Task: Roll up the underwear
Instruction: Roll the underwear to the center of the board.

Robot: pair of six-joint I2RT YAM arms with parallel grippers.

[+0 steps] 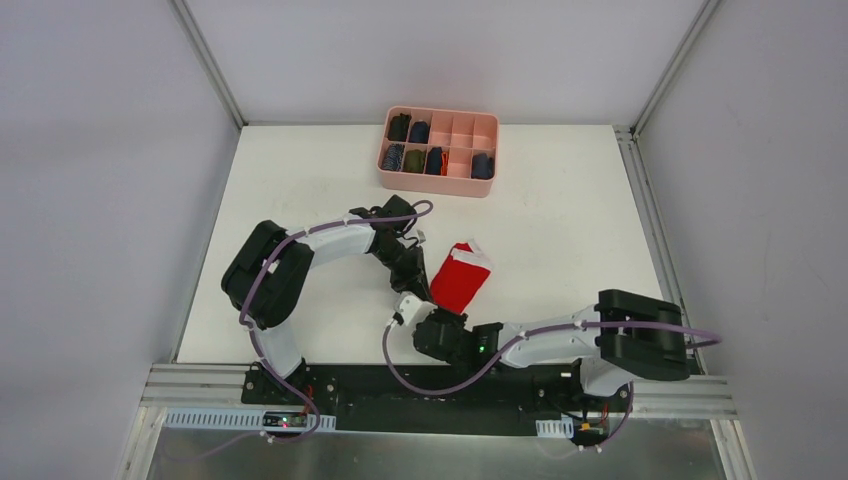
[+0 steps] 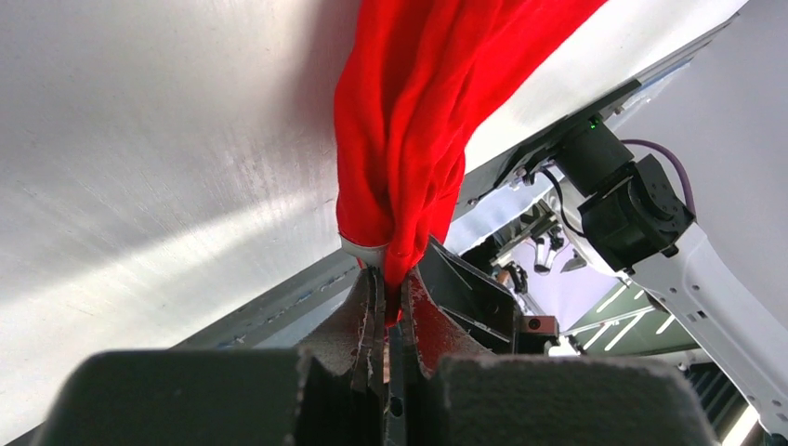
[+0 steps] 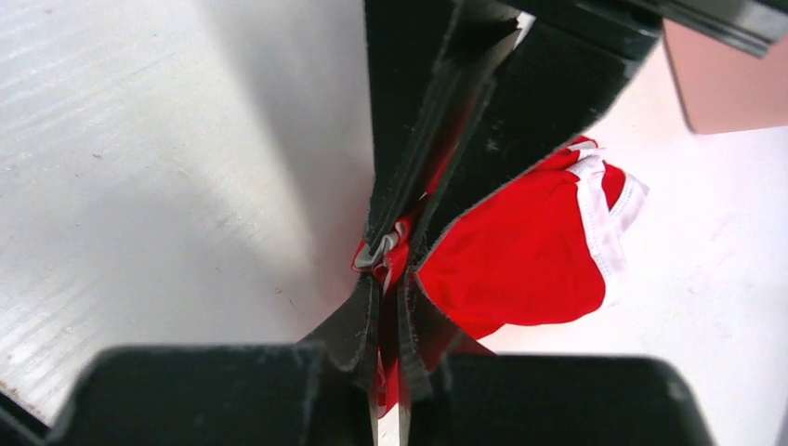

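My right end effector (image 3: 395, 279) is clenched on the near bunched edge of the underwear (image 3: 520, 265). My left end effector (image 2: 394, 279) grips the same red bunch, close against the right one. Beyond both, the cloth spreads over the white counter (image 1: 560, 230), and a pink organiser (image 1: 430, 184) sits well beyond.

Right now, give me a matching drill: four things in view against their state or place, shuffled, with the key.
1 underwear
2 left gripper
3 right gripper
4 pink tray

a far side, some compartments filled
b shut on the cloth, arm reaching in from the left
c red, bunched, pinched at its near end
d shut on the cloth, arm reaching in from the near right

Pairs: 1-c, 2-b, 3-d, 4-a
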